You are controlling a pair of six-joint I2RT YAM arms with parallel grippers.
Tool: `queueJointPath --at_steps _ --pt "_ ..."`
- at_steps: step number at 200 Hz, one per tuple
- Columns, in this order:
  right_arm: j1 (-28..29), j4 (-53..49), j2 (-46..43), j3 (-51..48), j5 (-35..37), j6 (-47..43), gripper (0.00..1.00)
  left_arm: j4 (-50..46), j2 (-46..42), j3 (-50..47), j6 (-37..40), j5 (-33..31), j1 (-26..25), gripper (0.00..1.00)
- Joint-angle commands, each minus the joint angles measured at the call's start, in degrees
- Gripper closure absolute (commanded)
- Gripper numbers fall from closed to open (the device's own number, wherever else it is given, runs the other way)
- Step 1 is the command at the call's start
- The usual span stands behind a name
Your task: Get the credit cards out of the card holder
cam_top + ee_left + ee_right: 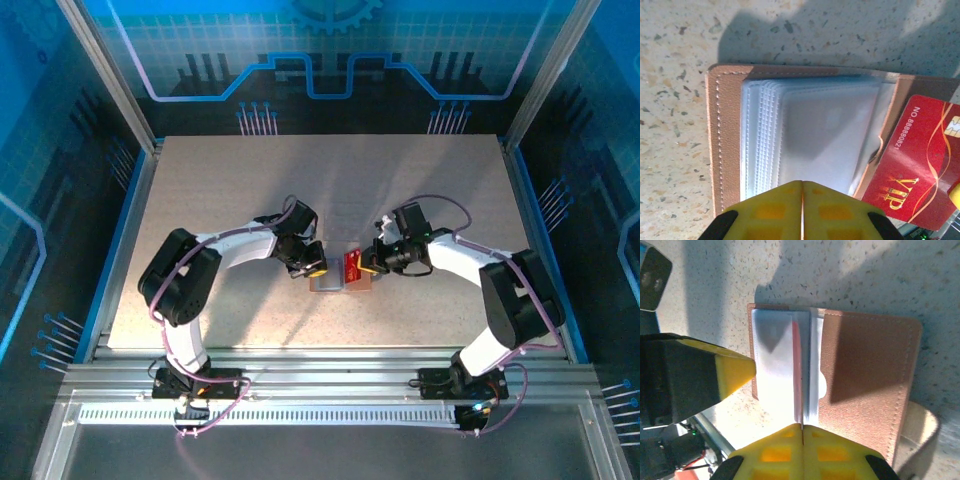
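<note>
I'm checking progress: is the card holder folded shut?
No, the card holder lies open, its stack of clear sleeves exposed.

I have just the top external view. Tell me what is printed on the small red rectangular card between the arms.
Observer: In the left wrist view, the red plastic card reads VIP in gold, with a number and a chip.
Operator: Report the holder's pockets.
Observer: The tan leather card holder lies open, and its clear plastic sleeves look empty.
Operator: Now the right fingers.
Observer: The right fingers are shut, and the card's red edge runs into their seam.
</note>
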Motion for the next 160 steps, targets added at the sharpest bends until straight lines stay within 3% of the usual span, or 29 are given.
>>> queueJointPath --at_steps 1,65,96,160 --pt "-0.7 -6.9 -1.6 4.0 2.8 -4.9 0.98 0.9 -3.4 1.5 -0.8 1.0 0.4 0.90" --pt "-0.2 -17.8 -2.3 13.6 8.2 -18.5 1.00 2.4 -7.3 -1.5 -0.2 -1.0 1.7 0.86" --pt "0.9 -23.8 -0.9 20.0 16.0 -26.8 1.00 2.9 -9.3 -2.9 0.3 -1.4 3.2 0.85" --pt "4.9 -28.9 3.2 31.2 22.4 -50.4 1.00 2.8 -12.7 -4.0 1.5 -1.9 6.2 0.85"
